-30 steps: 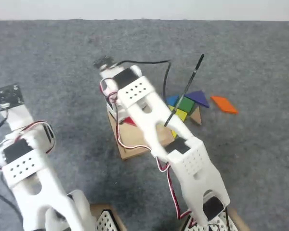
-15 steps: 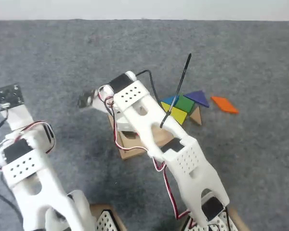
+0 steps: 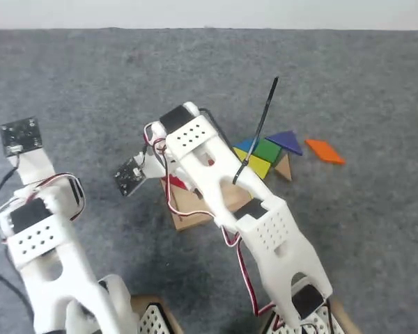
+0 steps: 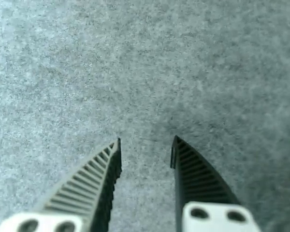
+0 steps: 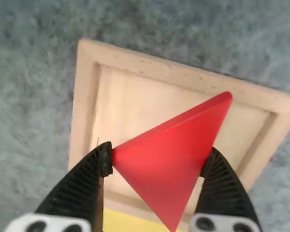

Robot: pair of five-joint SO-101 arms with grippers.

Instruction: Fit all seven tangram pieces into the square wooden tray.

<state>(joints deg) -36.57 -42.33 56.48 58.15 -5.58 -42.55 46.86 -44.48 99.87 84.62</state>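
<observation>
While the right gripper (image 5: pixel 159 157) is clamped on the red triangle (image 5: pixel 171 162), with one finger pressed against each side, the piece hangs over the square wooden tray (image 5: pixel 183 77). One corner of the triangle reaches the tray's rim. I cannot tell whether it touches the tray floor.

In the high view the tray (image 3: pixel 188 209) lies near the middle of the gray table (image 3: pixel 348 236), partly under the right arm (image 3: pixel 216 167). The loose pieces cluster at the tray's 2 o'clock. The yellow piece (image 3: pixel 254 165), green piece (image 3: pixel 268 150), blue piece (image 3: pixel 249 145) and purple triangle (image 3: pixel 287 140) sit packed together. A tan triangle (image 3: pixel 284 167) lies at the green piece's 4 o'clock, and the orange piece (image 3: pixel 324 151) lies apart at the purple triangle's 3 o'clock.

The left gripper (image 4: pixel 146 140) is spread open with nothing between its fingers, above bare table. The left arm (image 3: pixel 42 243) stands at the tray's 8 o'clock.
</observation>
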